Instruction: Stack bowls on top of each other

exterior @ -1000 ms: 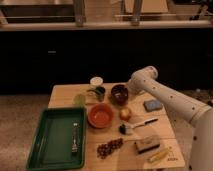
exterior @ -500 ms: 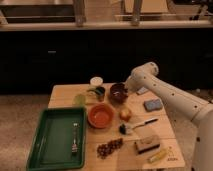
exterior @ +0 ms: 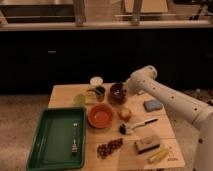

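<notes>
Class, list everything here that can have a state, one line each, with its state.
maroon bowl, upright, not yet stacked
orange-red bowl, upright, empty, standing alone
gripper, at the maroon bowl's right rim
green mug, upright
white cup, upright
green tray, holding a fork

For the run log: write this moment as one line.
gripper: at rim of deep dark maroon round bowl | shallow orange-red round bowl: apart, nearer camera on wooden table | stack: not yet done
</notes>
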Controlling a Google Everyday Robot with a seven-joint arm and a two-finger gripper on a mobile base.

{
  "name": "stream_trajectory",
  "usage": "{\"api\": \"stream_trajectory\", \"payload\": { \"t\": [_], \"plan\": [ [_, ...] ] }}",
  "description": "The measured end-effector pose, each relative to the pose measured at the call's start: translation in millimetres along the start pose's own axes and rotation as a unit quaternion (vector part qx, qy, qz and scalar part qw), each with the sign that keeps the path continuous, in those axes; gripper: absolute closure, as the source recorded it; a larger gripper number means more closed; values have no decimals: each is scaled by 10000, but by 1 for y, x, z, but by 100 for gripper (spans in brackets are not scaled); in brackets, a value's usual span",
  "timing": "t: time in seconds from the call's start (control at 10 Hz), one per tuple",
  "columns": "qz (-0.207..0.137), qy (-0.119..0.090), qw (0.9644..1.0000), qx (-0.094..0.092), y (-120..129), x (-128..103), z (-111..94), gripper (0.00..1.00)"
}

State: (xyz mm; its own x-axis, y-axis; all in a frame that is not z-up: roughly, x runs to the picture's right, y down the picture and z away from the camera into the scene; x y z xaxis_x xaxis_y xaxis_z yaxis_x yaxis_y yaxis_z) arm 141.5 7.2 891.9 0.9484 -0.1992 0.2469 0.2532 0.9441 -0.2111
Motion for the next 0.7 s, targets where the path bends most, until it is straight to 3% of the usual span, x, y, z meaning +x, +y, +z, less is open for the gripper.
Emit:
{"api": "stream_trajectory", "payload": {
  "t": [0.2,0.5,0.7],
  "plan": [
    [-33,-7,10000,-5,-5,-2,-11,73],
    [-346,-172,9991,-156,-4,-9,-11,43],
    [-725,-348,9959,-417,-1,-11,-12,24]
  ]
}}
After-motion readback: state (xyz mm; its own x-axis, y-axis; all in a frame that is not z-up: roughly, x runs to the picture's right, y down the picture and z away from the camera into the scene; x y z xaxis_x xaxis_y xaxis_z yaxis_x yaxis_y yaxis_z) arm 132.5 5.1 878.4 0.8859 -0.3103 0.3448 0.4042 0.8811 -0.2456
